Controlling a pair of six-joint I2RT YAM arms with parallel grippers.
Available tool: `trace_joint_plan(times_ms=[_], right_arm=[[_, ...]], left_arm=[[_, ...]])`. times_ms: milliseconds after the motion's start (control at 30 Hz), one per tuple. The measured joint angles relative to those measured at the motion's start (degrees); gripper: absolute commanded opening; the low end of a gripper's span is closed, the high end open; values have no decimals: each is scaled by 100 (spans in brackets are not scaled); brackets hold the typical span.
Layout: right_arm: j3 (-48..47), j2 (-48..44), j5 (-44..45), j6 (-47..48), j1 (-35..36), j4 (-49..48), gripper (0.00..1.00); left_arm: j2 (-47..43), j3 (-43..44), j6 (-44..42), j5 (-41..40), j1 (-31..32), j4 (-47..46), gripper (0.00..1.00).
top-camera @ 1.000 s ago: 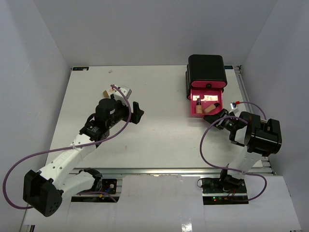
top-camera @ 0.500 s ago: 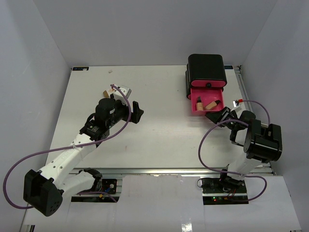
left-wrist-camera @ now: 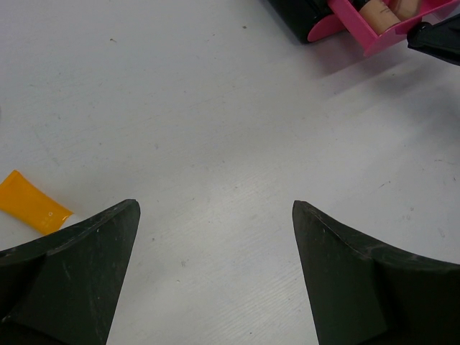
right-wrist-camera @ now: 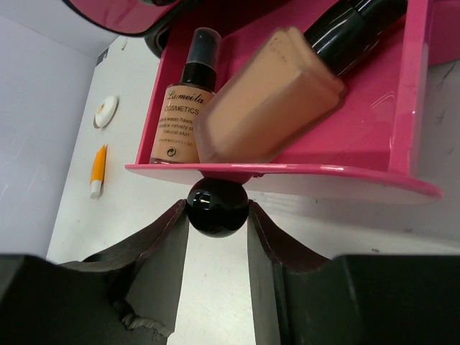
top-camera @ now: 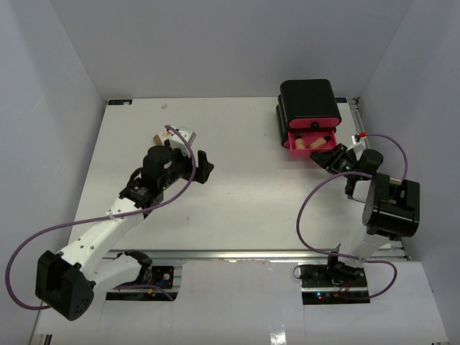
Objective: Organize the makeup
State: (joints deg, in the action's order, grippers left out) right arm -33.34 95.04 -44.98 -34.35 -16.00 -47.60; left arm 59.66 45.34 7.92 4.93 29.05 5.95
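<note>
Top view: two bottles (top-camera: 315, 142) lie in the half-open pink drawer (top-camera: 290, 141) of the black box (top-camera: 309, 104); an orange tube (top-camera: 155, 139) waits on the counter (top-camera: 244, 194).
Left wrist: left fingers (left-wrist-camera: 72, 273) wide apart, empty, hovering high.
Right wrist: right fingers (right-wrist-camera: 154, 244) clamped on the drawer knob (right-wrist-camera: 218, 205), arm reaching forward.

The box (top-camera: 309, 100) is sitting far right on the surface (top-camera: 244, 187), its drawer (right-wrist-camera: 410, 108) sticking out front, a bottle (right-wrist-camera: 180, 108) and second bottle (right-wrist-camera: 269, 100) lying side by side inside. The right end effector (top-camera: 332, 156) is sitting around the knob (right-wrist-camera: 218, 207). A tube (left-wrist-camera: 32, 210) is lying left of the left end effector (left-wrist-camera: 215, 215).
</note>
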Motion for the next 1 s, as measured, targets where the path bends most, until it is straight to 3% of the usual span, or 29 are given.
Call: trace_joint_plan(times_ms=[767, 1000], right_arm=[[-2129, 1673, 746, 78, 628, -79, 56], [-2211, 1793, 730, 2, 640, -259, 64]], left_arm=[[106, 0, -40, 1, -79, -3, 98], [130, 0, -44, 6, -118, -2, 98]])
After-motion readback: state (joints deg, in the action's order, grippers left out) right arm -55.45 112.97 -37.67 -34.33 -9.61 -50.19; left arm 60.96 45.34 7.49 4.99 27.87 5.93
